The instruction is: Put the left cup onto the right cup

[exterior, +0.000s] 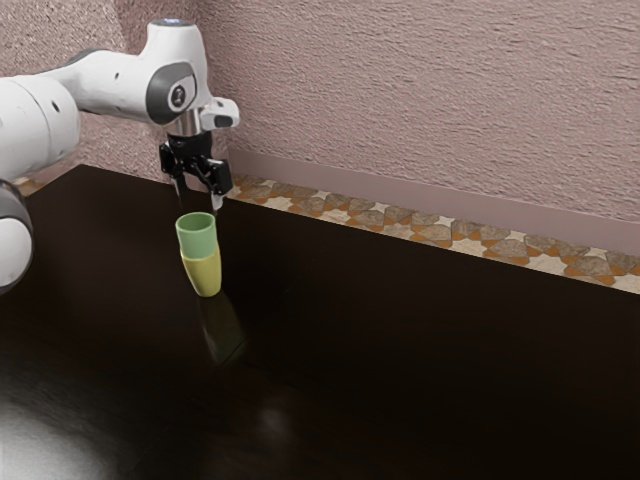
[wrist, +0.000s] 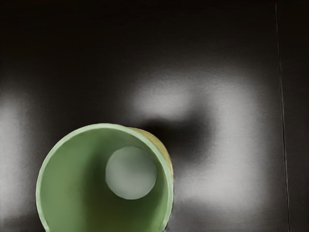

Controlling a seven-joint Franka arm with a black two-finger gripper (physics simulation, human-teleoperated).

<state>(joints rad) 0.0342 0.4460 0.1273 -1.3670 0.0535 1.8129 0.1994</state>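
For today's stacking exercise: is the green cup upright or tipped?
Upright: the green cup sits nested in the yellow cup, mouth up, empty inside.

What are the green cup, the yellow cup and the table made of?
The green cup looks like plastic: smooth, matte, one even colour. The yellow cup under it looks the same. The table is dark and polished, maybe lacquered wood or stone: it mirrors the cups.

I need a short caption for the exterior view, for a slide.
Green cup stacked in yellow cup on a dark table, the arm's open fingers just above.
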